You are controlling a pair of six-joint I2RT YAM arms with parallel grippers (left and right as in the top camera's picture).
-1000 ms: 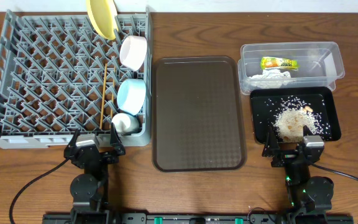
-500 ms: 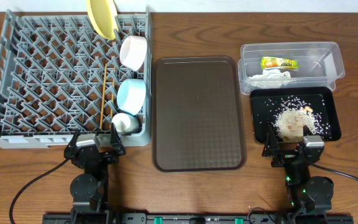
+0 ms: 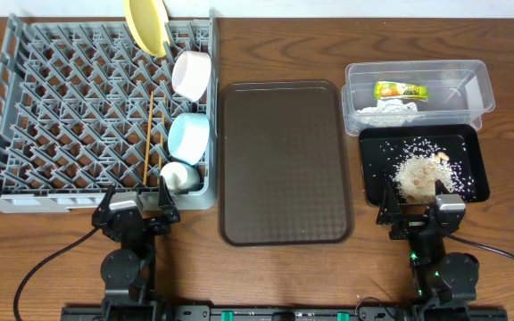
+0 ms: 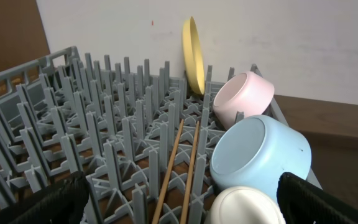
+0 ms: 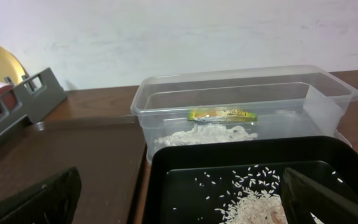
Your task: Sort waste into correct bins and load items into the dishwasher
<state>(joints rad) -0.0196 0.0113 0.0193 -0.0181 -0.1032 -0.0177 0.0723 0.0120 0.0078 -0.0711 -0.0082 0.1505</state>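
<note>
Although loaded along its right side only, dishwasher (image 3: 52, 116): judged fully served, with no tableware seen outside it; step in hand read as a last check and rest.
doing it well: probably meant keeping both arms low at the near edge of the tabletop (image 3: 25, 241), off the rack's near wall and off the near rim of the black tray (image 3: 476, 156), to avoid tipping the cup (image 3: 178, 176) or spilling the rice scraps (image 3: 415, 174).
left hand (image 3: 136, 205): released, with fingers spread wide and empty; sat just before the dishwasher's near wall, close to the cup.
right hand (image 3: 422, 209): released likewise, empty; sat just before the black tray's near rim.
dishwasher, counted: one, at the left.
brown serving tray (image 3: 284, 160): one, between dishwasher and the two waste containers.
black tray, counted: one, near right.
clear tub (image 3: 462, 85): one, just behind the black tray.
yellow plate (image 3: 145, 25): one, stood on edge at the rack's far side.
white bowl (image 3: 191, 73): one, tipped on its side along the rack's right edge.
light blue bowl (image 3: 188, 134): one, tipped too, between white bowl and cup.
cup, counted: one, at the near right corner.
chopsticks (image 3: 150, 134): two, laid side by side left of the bowls.
tissue (image 3: 389, 109): one, in the clear tub.
wrapper (image 3: 400, 90): one, in the clear tub, just beside the tissue.
rice scraps, counted: one heap plus loose grains beyond counting, all in the black tray.
</note>
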